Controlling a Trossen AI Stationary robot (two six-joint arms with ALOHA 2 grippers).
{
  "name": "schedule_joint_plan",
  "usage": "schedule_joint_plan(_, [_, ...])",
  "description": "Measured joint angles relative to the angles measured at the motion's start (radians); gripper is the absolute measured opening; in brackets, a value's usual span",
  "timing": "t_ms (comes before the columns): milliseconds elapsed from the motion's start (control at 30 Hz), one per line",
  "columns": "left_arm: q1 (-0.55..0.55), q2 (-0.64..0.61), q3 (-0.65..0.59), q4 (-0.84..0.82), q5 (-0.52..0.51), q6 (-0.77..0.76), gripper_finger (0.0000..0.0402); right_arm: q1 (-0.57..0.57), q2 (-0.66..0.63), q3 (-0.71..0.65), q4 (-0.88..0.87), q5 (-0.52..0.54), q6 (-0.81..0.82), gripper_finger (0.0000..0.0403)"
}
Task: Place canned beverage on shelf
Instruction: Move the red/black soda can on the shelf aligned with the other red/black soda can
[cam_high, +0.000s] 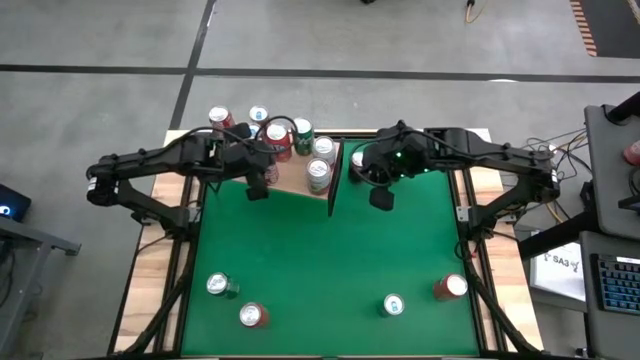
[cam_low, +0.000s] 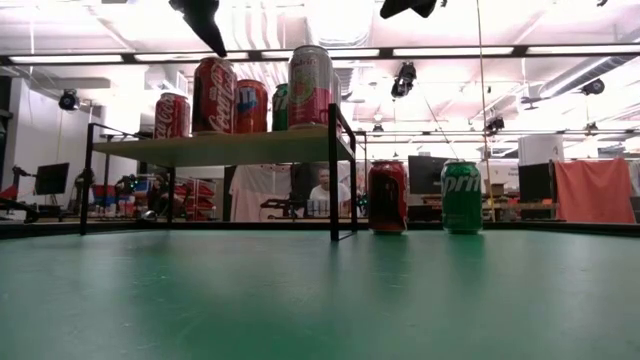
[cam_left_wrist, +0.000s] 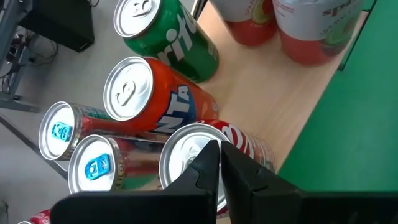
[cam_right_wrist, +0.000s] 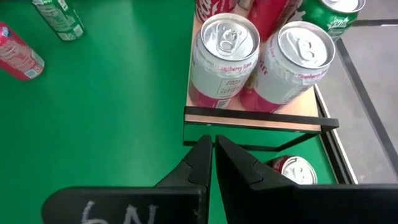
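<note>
With the left tool (cam_high: 257, 190) pinched together and empty over the shelf (cam_high: 296, 178), already crowded with cans, and the right tool (cam_high: 381, 198) likewise together just right of its dark end panel (cam_high: 333, 186), I'd fetch a can (cam_high: 392, 304) from well in front of the shelf, where open green bench (cam_high: 330, 260) gives room, and set it clear of that panel

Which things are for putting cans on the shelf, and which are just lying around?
For the job: shelf, cans on it, loose cans on the green table, left gripper and right gripper, both shut.
Just lying about: keyboard, orange cloth in the room behind.
</note>
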Motion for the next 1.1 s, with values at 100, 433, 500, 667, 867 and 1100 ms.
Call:
schedule_joint_plan(100, [0.000,-0.004,0.000,-0.001,0.000,0.000,0.0000,0.000,0.000,-0.002,0.001,0.000,0.000,0.0012])
schedule_joint_plan(433, [0.000,-0.004,-0.001,-0.048,0.000,-0.008,0.0000,0.000,0.000,-0.002,0.006,0.000,0.000,0.0012])
schedule_joint_plan(500, [0.000,-0.004,-0.001,-0.050,0.000,-0.008,0.0000,0.000,0.000,-0.002,0.006,0.000,-0.001,0.0012])
schedule_joint_plan(667, [-0.001,-0.006,-0.001,-0.091,-0.002,-0.013,0.0000,0.000,0.000,-0.002,0.006,0.000,0.000,0.0012])
schedule_joint_plan(867, [-0.002,-0.012,-0.001,-0.127,-0.004,-0.039,0.0000,0.000,0.000,-0.002,0.006,0.000,0.000,0.0012])
schedule_joint_plan(1100, [-0.001,-0.032,-0.001,-0.159,-0.001,-0.068,0.0000,0.000,0.000,-0.002,0.006,0.000,0.004,0.0012])
